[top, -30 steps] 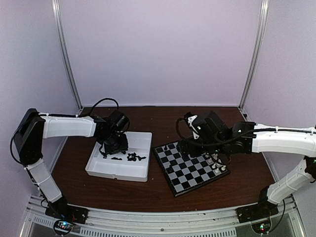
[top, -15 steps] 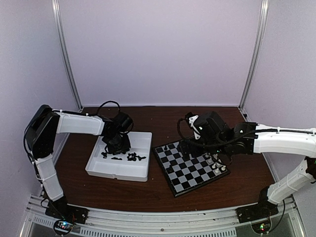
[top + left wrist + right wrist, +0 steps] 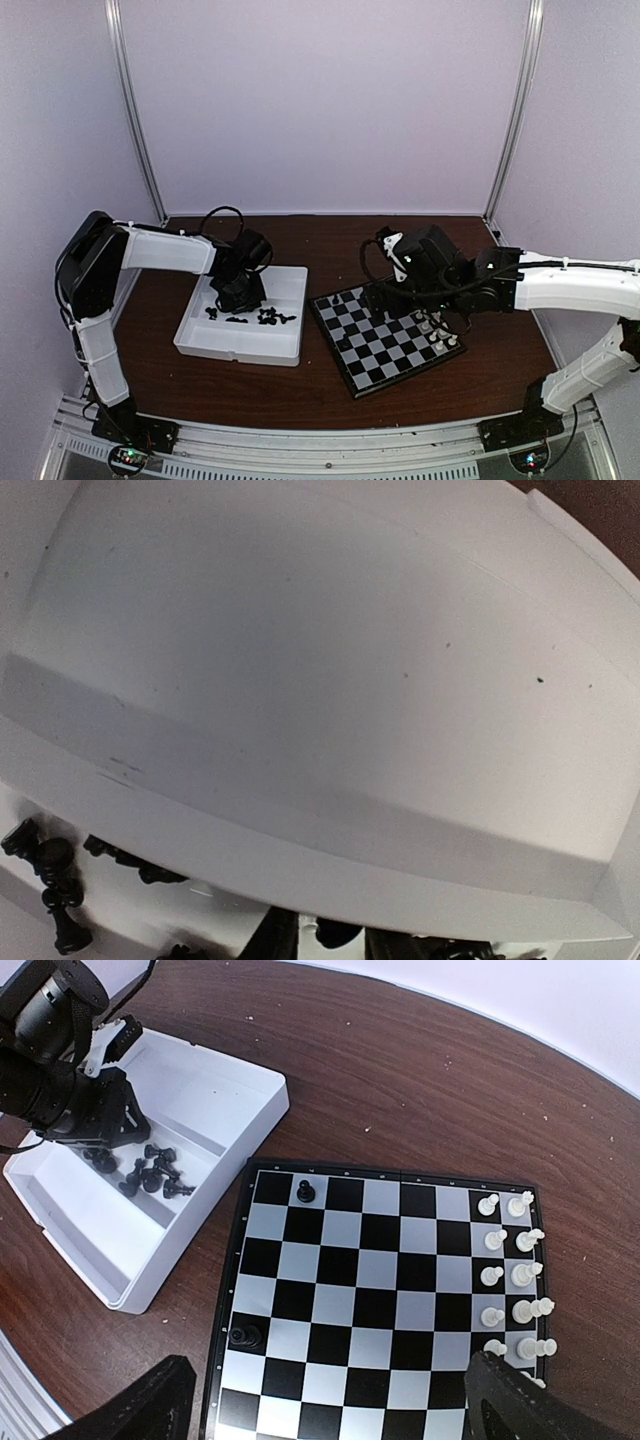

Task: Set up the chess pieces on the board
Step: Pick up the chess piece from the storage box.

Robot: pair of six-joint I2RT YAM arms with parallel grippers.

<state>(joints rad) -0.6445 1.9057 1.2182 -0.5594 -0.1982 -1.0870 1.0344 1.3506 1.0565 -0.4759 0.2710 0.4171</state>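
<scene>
Overhead, the left gripper (image 3: 240, 292) dips into the white tray (image 3: 235, 352) among loose chess pieces (image 3: 268, 318), while the right gripper (image 3: 385, 298) hovers over the board (image 3: 385, 345). The left wrist view is mostly tray floor; its fingers (image 3: 275, 935) barely show, so I cannot tell their grip. Only the right wrist view shows jaws spread wide, two black pieces (image 3: 306, 1192) standing on the board's left side and white pieces (image 3: 515, 1260) lining its right.

Matched pair. Left arm (image 3: 160, 250) and right arm (image 3: 575, 282): white tubular link shells, black joint housings at shoulder, elbow and wrist. Black cable (image 3: 213, 213) loops out at 12 o'clock of the left wrist; a similar loop on the right. Black base blocks (image 3: 135, 432) at 6 o'clock. Right fingers (image 3: 135, 1410): matte black, blunt.
</scene>
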